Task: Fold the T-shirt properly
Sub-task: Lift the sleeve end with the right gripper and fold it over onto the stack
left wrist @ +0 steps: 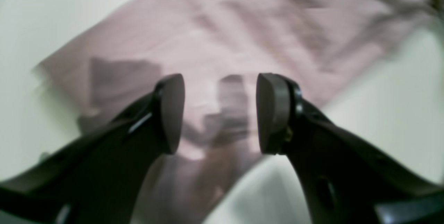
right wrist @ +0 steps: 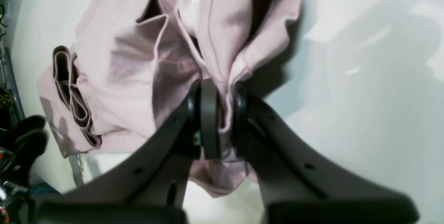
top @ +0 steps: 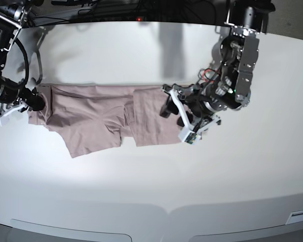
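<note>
The dusty pink T-shirt (top: 101,116) lies stretched sideways on the white table (top: 192,191), with a folded flap near its middle. At its left end in the base view, my right gripper (top: 34,102) pinches the edge. The right wrist view shows that gripper (right wrist: 222,120) shut on a bunched seam of the T-shirt (right wrist: 131,71), with fabric hanging in folds. My left gripper (top: 175,116) hovers over the shirt's right end. In the left wrist view, the left gripper (left wrist: 222,113) is open with nothing between its pads, and the T-shirt (left wrist: 242,36) lies blurred below.
Cables and dark gear (top: 106,7) run along the table's far edge. A dark piece of equipment (right wrist: 20,140) sits at the left of the right wrist view. Bare white table surrounds the shirt in front and behind.
</note>
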You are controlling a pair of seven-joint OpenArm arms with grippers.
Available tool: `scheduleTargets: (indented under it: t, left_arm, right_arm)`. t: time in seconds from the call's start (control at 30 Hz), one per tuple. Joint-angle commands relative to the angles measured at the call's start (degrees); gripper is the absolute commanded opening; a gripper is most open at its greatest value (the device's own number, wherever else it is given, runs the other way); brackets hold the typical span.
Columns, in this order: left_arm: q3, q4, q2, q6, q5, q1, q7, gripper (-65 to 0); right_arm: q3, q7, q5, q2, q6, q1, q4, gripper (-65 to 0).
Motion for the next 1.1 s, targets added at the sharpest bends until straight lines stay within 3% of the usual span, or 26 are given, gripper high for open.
scheduleTargets:
  t: [0.0, 0.27, 0.43, 0.8, 1.07]
  left_arm:
    - [-0.11, 0.15, 0.13, 0.31, 0.42, -0.87, -1.49, -32.4]
    - [-0.11, -4.76, 0.13, 0.42, 3.13, -1.38, -3.76, -32.4]
    - [-0.11, -6.69, 0.11, 0.46, 6.34, -1.33, -4.35, -32.4]
    - [-0.11, -6.69, 0.11, 0.44, 6.32, -2.75, -3.72, -32.4]
    - [-0.11, -6.69, 0.11, 0.44, 6.32, -2.78, -3.52, -32.4]
  right_arm:
    - [0.13, 0.02, 1.09, 1.44, 0.3, 0.98, 0.76, -65.0]
    - [0.13, 0.52, 1.27, 1.42, 0.3, 0.98, 0.76, -65.0]
    - [0.13, -0.48, 5.49, 1.44, 0.3, 1.14, 1.46, -65.0]
    - [0.13, -13.9, 18.8, 1.09, 0.3, 8.07, 4.7, -65.0]
    - [0.11, -16.63, 20.39, -4.0, 0.3, 10.6, 4.7, -65.0]
